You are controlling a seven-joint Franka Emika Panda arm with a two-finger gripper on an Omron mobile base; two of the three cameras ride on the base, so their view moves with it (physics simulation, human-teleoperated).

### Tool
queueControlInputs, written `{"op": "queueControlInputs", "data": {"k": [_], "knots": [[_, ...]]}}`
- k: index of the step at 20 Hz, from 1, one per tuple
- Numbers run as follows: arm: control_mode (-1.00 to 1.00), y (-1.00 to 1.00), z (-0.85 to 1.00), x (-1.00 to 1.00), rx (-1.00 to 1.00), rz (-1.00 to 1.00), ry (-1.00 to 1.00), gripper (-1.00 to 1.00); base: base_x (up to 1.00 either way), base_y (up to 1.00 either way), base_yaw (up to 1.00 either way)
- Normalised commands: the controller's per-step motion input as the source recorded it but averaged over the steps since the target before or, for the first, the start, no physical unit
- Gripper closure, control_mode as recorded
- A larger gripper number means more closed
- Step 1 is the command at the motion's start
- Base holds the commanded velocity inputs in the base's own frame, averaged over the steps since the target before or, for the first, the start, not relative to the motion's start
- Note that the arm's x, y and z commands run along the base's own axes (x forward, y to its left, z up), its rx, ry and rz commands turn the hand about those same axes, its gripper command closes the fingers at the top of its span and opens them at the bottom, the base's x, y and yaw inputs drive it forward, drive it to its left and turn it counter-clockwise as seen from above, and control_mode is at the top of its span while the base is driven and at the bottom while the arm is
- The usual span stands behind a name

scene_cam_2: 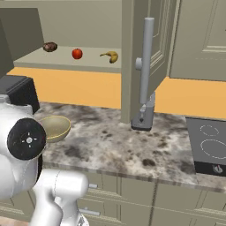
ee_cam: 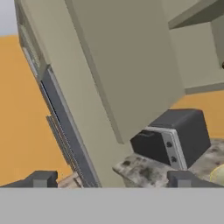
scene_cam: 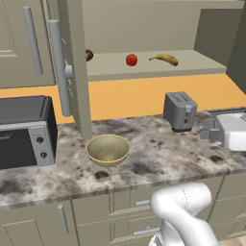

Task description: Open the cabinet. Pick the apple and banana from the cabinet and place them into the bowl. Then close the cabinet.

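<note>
On shelf: round red apple | curved yellow banana

We look along the gripper; its two small dark finger tips poke up at the bottom, far apart, with nothing between them; the whole scene leans to one side. A big olive-beige cabinet door stands open right in front of us; we see its thin edge, and a long grey strip runs down further left. Behind the door sits a dark toaster oven on a speckled stone counter; the wall is orange; a bit of the yellow bowl peeks in at the right edge.
</note>
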Motion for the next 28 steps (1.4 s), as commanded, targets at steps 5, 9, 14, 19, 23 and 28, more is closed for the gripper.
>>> {"op": "queueControlInputs", "data": {"k": [5,9,14,19,23,28], "knots": [[-1.00,-0.55,0.11,0.13,0.00,-0.62,0.16,-1.00,0.00,0.00,0.00],[-1.00,-0.44,0.18,0.27,-0.01,-0.55,0.24,-1.00,0.00,0.00,0.00],[-1.00,-0.10,0.13,0.37,-0.14,-0.34,0.31,-1.00,0.00,0.00,0.00],[-1.00,-0.01,0.06,0.38,-0.15,-0.09,0.16,-1.00,0.00,0.00,0.00],[-1.00,0.00,0.00,0.18,-0.01,0.00,-0.02,-1.00,0.00,0.00,0.00],[-1.00,0.00,0.00,0.38,0.00,0.01,-0.14,-1.00,0.00,0.00,0.00]]}}
